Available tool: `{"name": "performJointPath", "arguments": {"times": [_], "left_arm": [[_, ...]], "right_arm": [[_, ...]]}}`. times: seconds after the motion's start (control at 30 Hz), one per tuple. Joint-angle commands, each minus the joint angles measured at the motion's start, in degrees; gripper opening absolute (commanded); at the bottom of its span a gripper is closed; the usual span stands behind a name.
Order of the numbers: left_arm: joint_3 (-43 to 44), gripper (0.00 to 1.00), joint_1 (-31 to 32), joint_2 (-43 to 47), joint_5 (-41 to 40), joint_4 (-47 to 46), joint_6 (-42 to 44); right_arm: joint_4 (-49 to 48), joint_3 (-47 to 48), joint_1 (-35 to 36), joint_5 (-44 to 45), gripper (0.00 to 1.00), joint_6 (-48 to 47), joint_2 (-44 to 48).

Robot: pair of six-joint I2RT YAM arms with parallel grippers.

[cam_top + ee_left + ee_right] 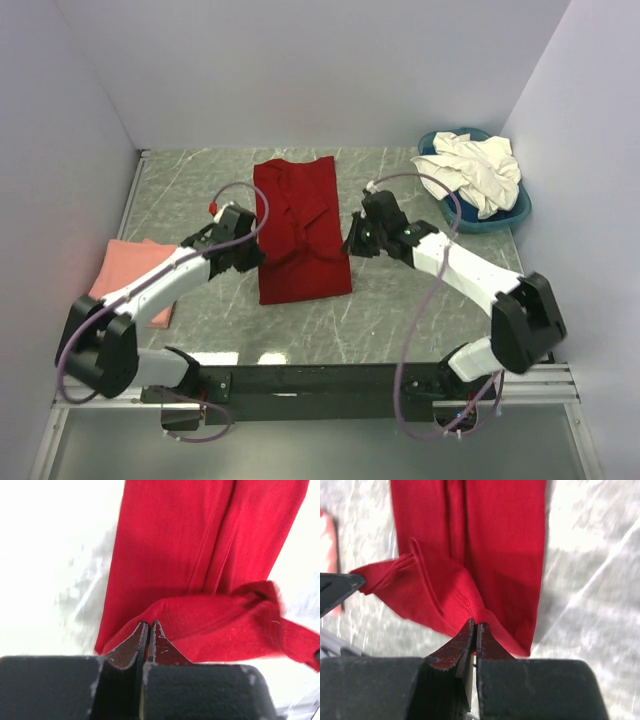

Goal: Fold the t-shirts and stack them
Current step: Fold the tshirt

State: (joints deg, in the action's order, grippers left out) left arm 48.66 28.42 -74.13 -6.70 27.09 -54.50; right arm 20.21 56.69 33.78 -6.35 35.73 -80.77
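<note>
Red t-shirt [300, 235] is pinched, edges seemingly raised, by inward-reaching left fingers [132, 647] and right fingers [457, 647].

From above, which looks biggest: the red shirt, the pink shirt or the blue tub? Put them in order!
1. red t-shirt
2. blue basin
3. pink t-shirt, but the left arm hides part, so second and third are unsure.

The grey marble-patterned table [400, 300] carries 3 things. A deep red t-shirt [300, 235] lies lengthwise at the middle, its middle part bunched and creased. A folded salmon-pink t-shirt [118, 262] sits flat at the left edge, well apart from it. A round blue basin [517, 213] stands in the far right corner.
</note>
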Motion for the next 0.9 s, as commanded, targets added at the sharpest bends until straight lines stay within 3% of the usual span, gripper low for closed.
{"name": "performJointPath", "arguments": {"times": [0.0,0.3,0.87], "left_arm": [[6.07,0.00,-3.11,-6.44,1.25,-6.43,2.38],[17.24,0.00,-8.73,-20.95,2.22,-6.09,3.43],[30.08,0.01,-12.78,-31.95,5.82,-3.54,6.51]], "right_arm": [[-2.45,6.41,-2.49,-1.39,0.00,-1.97,-7.00],[-1.22,20.12,-7.15,-3.41,0.00,-3.38,-22.04],[2.64,32.52,-12.16,-7.71,0.00,-5.05,-33.91]]}}
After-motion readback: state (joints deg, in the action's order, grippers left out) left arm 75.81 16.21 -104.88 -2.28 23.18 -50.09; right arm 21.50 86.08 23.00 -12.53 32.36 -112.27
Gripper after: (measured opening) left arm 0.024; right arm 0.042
